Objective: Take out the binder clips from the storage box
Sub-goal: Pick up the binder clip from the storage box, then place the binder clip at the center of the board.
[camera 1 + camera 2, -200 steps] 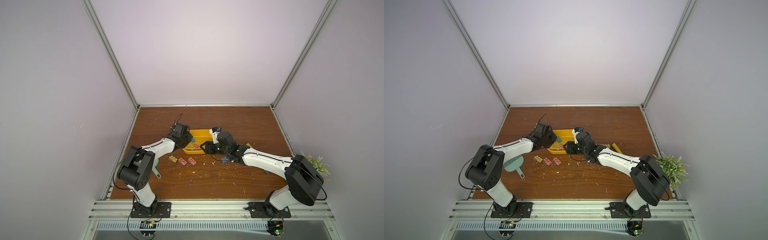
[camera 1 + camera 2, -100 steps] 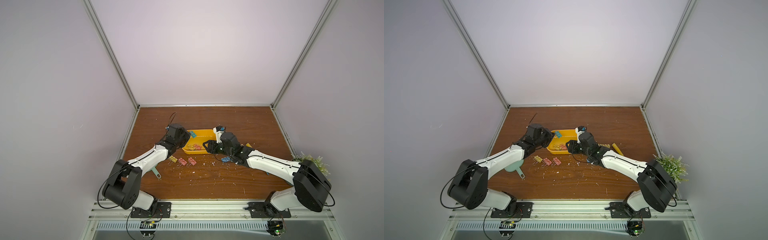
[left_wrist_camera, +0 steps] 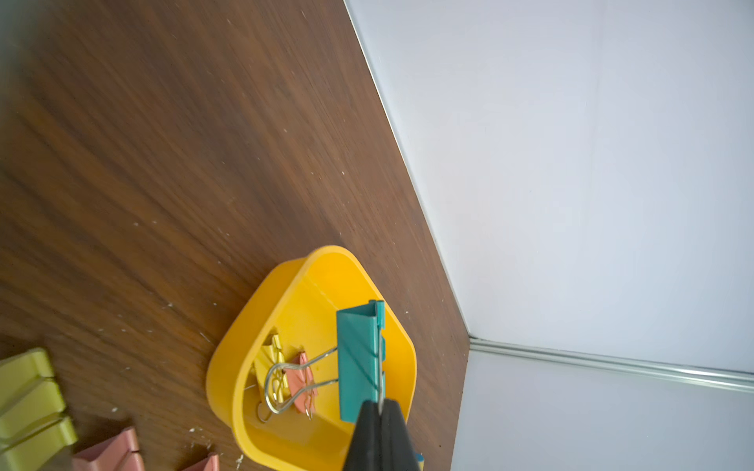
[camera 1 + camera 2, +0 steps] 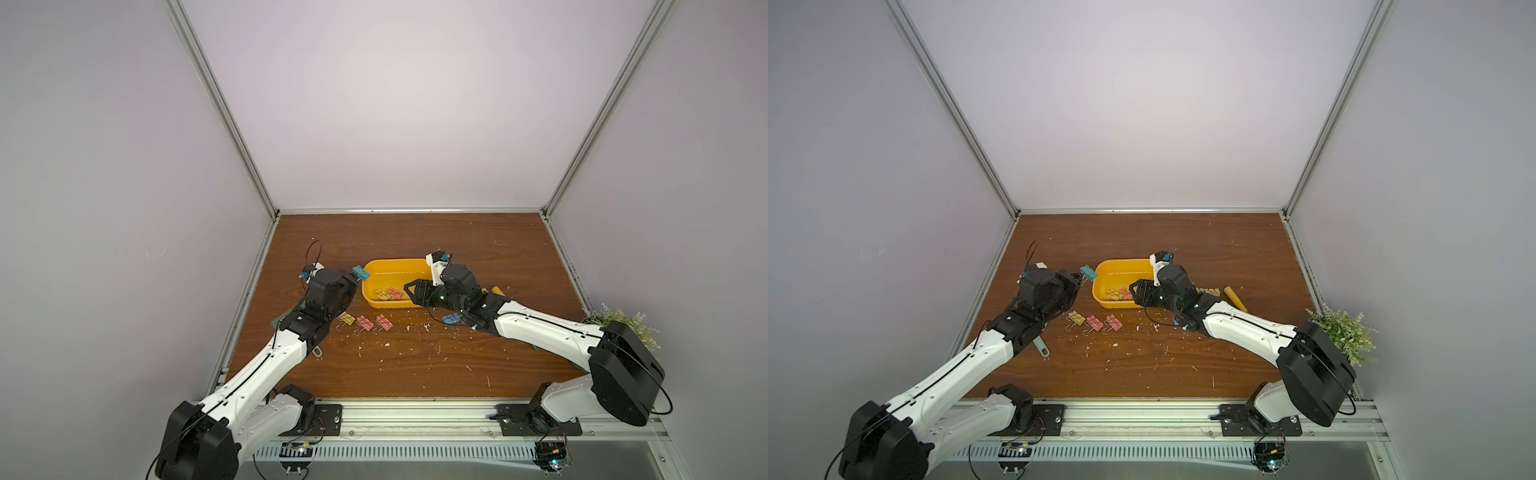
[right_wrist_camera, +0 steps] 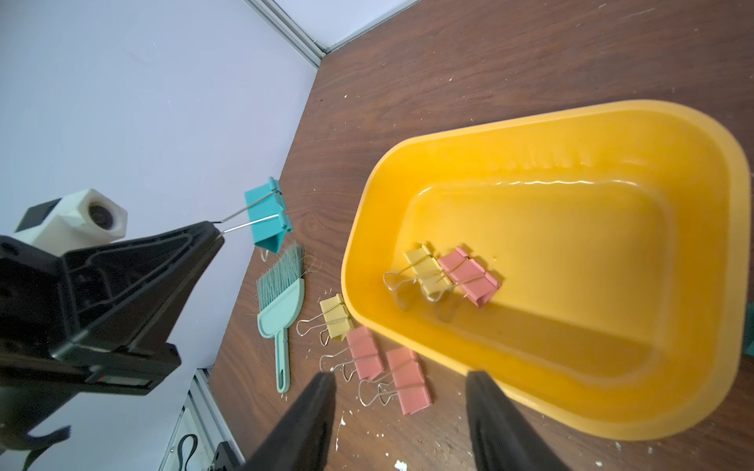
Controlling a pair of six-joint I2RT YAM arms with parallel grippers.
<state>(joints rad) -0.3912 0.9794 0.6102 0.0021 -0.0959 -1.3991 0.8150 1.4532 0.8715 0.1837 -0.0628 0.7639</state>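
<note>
On the left, the left hand (image 4: 352, 280) was shut tight on one wire handle of a single teal binder clip (image 4: 361, 272), holding it just outside the far left corner of the storage box (image 4: 395, 275). In the left wrist view the black fingertips (image 3: 369, 420) pinched the wire, with the teal body beyond them. One mint brush (image 5: 281, 301) lay on the worktop (image 4: 415, 370) under the left arm.

Three binder clips lay in a row on the worktop just off the box's near left corner: one yellow clip (image 4: 346, 318) on the left, then a pink clip (image 4: 365, 323) and a second pink clip (image 4: 384, 322). Inside the yellow box two clips remained, touching each other near its near wall: a yellow one (image 5: 426, 271) and a pink one (image 5: 469, 275).

The right hand (image 4: 415, 293) hovered at the box's near right end with its jaws apart, holding nothing. One blue clip (image 4: 451, 319) lay on the worktop beside the right arm. Farther right were one yellow handle (image 4: 1233, 297) and one small plant (image 4: 1341, 332). There were at least eight clips in view. White specks were scattered over the wood.
</note>
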